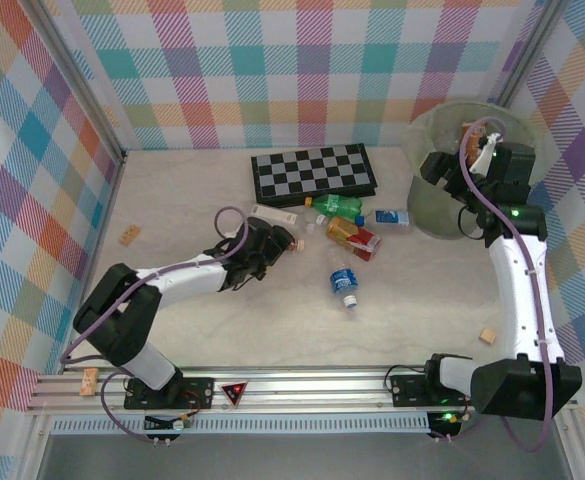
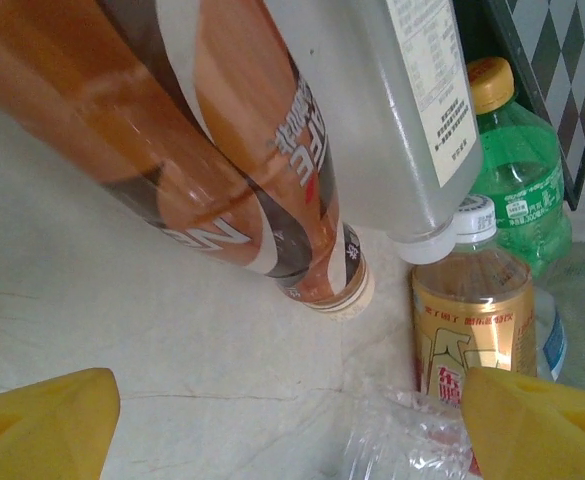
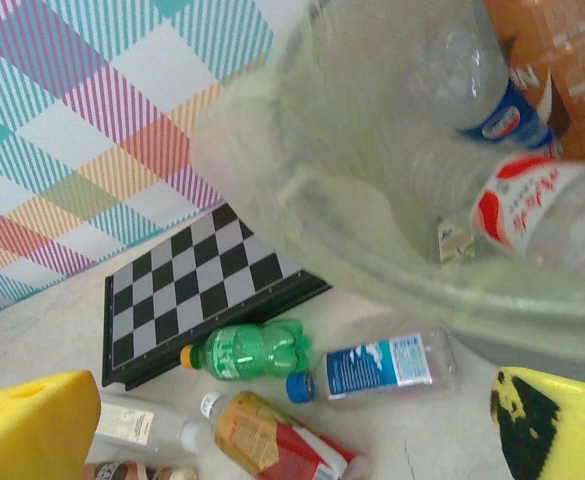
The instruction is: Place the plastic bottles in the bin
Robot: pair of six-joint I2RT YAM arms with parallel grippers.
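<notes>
the checkerboard [image 1: 314, 172] has black and grey squares. the bin [image 1: 427, 215] is pale grey-green, its bag [image 3: 272, 150] light green. the green bottle [image 1: 337, 206] has a yellow cap, the clear bottle [image 1: 343, 281] a blue label, the brown bottle [image 2: 172, 150] a brown and white label. the left fingers [image 2: 42, 425] are yellow. the desk [image 1: 192, 180] is pale beige, marbled.
</notes>
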